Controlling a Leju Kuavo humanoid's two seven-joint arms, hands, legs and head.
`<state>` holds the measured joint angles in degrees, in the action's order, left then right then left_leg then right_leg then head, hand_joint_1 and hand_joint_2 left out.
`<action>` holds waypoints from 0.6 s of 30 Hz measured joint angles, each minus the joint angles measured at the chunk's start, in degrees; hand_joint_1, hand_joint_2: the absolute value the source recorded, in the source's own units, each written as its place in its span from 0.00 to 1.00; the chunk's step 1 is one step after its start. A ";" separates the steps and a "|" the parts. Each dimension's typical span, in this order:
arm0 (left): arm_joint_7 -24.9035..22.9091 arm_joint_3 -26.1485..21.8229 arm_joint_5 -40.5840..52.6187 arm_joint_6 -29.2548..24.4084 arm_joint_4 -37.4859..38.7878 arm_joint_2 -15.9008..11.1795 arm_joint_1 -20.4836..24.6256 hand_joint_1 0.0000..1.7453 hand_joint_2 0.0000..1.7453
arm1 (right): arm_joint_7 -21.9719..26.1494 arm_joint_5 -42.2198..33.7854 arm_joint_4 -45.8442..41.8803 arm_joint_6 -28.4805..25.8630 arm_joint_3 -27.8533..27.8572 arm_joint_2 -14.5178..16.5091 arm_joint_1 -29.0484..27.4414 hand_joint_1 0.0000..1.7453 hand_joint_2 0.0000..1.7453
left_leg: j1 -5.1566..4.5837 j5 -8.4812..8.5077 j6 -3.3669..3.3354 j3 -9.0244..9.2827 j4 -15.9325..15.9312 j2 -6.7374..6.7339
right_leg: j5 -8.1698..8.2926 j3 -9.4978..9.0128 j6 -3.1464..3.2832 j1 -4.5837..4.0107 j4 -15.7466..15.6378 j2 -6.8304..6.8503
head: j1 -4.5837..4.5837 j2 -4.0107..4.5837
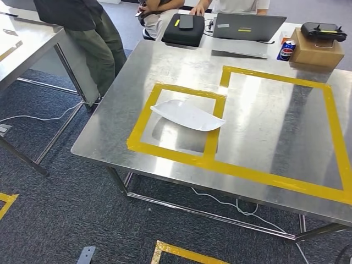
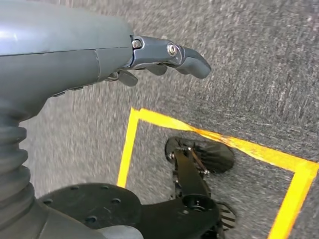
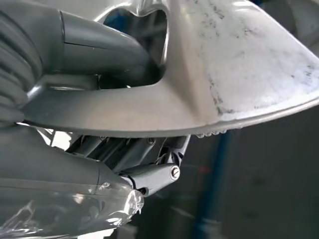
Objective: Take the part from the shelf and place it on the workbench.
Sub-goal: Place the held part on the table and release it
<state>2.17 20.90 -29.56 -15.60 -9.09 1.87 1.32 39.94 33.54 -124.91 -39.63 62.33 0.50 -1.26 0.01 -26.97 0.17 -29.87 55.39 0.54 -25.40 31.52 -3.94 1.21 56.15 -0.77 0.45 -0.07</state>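
Right robot hand [image 3: 112, 124] grips the part [image 3: 240, 69], its long axis running outward past the fingers; counter [image 1: 124, 88] ahead; left robot hand [image 2: 150, 55] spread, holding nothing.

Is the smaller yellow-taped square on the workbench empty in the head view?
No, a white curved part already lies across that smaller taped square on the steel workbench, reaching over the tape on one side.
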 joint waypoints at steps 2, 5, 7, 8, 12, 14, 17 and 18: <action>0.01 0.70 0.16 -0.55 0.00 -0.05 0.00 0.00 1.00 | -0.67 8.05 2.45 0.18 0.52 -3.10 1.02 1.00 1.00 | 0.00 0.00 -0.01 -0.01 0.00 0.02 | 0.00 -0.05 0.00 0.00 -0.01 0.06 | -0.01 0.00; -0.05 2.15 1.51 -0.03 0.00 -0.37 -0.03 0.00 1.00 | -10.47 20.41 8.89 5.94 -1.59 -10.41 0.64 1.00 1.00 | -0.07 0.00 -0.02 -0.10 0.00 0.09 | 0.01 -0.14 -0.02 0.07 -0.01 0.11 | -0.02 0.00; -0.05 3.41 2.60 0.70 0.00 -0.69 0.11 0.00 1.00 | -20.93 28.96 14.03 13.93 -6.22 -17.67 0.71 1.00 1.00 | -0.17 0.00 -0.04 -0.18 0.00 0.06 | 0.07 -0.13 -0.10 0.16 -0.01 0.03 | -0.04 0.00; -0.24 4.00 2.99 0.85 0.00 -0.86 0.24 0.00 1.00 | -25.21 32.00 16.79 17.82 -9.38 -21.41 1.54 1.00 1.00 | -0.21 0.01 -0.06 -0.20 0.00 0.04 | 0.12 -0.09 -0.16 0.20 -0.01 -0.02 | -0.03 0.00; -2.50 6.10 4.08 1.11 0.00 -1.52 0.82 0.00 1.00 | -33.71 38.48 28.00 27.43 -24.43 -32.07 10.70 1.00 1.00 | -0.39 0.17 -0.09 -0.29 -0.02 -0.19 | 0.35 0.23 -0.32 0.40 0.07 -0.31 | 0.00 0.00; -3.52 7.22 4.73 1.98 0.00 -1.83 1.21 0.00 1.00 | -36.35 41.86 34.68 29.68 -34.14 -34.44 18.55 1.00 1.00 | -0.33 0.30 -0.07 -0.25 -0.06 -0.41 | 0.47 0.36 -0.30 0.34 0.12 -0.54 | 0.00 0.00; -3.88 8.87 5.49 3.85 0.00 -1.99 1.86 0.00 1.00 | -41.10 46.56 46.07 30.39 -48.46 -34.64 29.26 1.00 1.00 | -0.20 0.59 0.07 -0.21 -0.13 -0.40 | 0.60 0.46 -0.15 0.19 0.11 -0.47 | 0.04 0.00; -3.88 9.35 5.53 4.13 0.00 -2.05 1.97 0.00 1.00 | -42.28 47.02 49.48 30.17 -52.72 -34.53 31.81 1.00 1.00 | -0.19 0.68 0.13 -0.25 -0.15 -0.28 | 0.62 0.50 -0.12 0.18 0.12 -0.31 | 0.04 0.00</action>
<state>-1.70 30.26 -24.03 -11.46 -9.09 -0.17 3.29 -2.34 80.56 -75.43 -9.45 9.61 -34.03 30.55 -0.18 -26.29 0.30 -30.13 55.24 0.27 -24.78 32.02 -4.06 1.39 56.27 -1.08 0.49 -0.07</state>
